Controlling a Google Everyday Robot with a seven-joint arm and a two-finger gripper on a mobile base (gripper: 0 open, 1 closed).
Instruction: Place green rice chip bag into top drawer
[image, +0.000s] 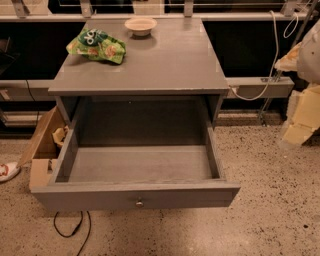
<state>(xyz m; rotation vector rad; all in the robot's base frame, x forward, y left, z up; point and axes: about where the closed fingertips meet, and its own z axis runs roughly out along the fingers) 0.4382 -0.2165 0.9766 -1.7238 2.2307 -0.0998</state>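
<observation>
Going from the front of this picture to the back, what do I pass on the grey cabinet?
Small round metal knob → wide grey wooden top drawer, open → bright green glossy rice chip bag → pale round bowl. The gripper is partly in view.

Gripper (300, 120): pale, blurred shape at the right edge, well apart from the green rice chip bag (97, 45), cut off by the frame, outline not resolvable. Bag lettering too small to read; cardboard box (42, 145) on the floor at left is partly hidden behind the side wall of the top drawer (100, 197), contents unclear. White-and-red object (7, 171) is cut by the left edge, identity uncertain; black cable (70, 230) runs up under the drawer front, upper end hidden.
</observation>
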